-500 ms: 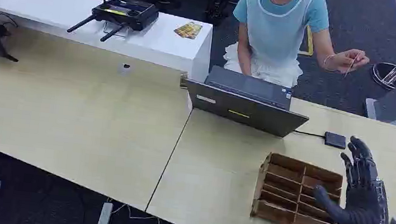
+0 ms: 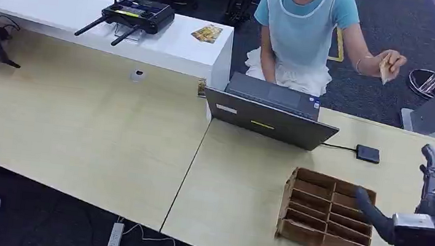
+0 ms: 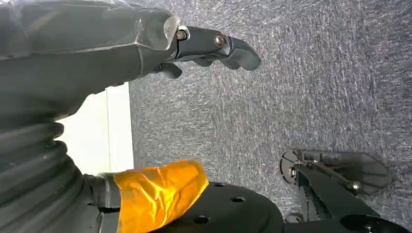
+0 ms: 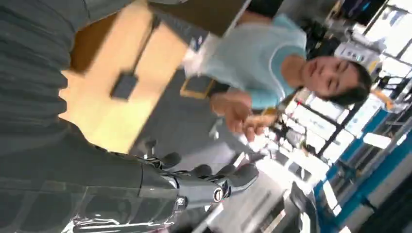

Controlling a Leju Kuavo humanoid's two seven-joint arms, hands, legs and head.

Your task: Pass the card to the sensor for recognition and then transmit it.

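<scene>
Card (image 2: 386, 69) is held in the person's hand (image 2: 390, 61), off the far right of the tabletop (image 2: 239, 181), well apart from the right hand (image 2: 427, 184). Card orientation: roughly upright, long axis near vertical with slight tilt; face direction cannot be told, the right wrist view is blurred.

Right hand is raised near the tabletop's right edge, empty, fingers extended and apart. Left hand (image 3: 214, 46) hangs over carpet, empty, fingers loosely apart.

Risks, as judged:
- Handover missed: the card is presented edge-on and small, so a pinch could slip or land on the person's fingers.
- Card dropped to the floor, since the gap lies past the tabletop edge.
- Sensor (image 2: 368, 154) sits beside the laptop (image 2: 272, 114); its cable could be snagged on approach.
- Slotted wooden tray (image 2: 325, 213) could be clipped by the forearm.
</scene>
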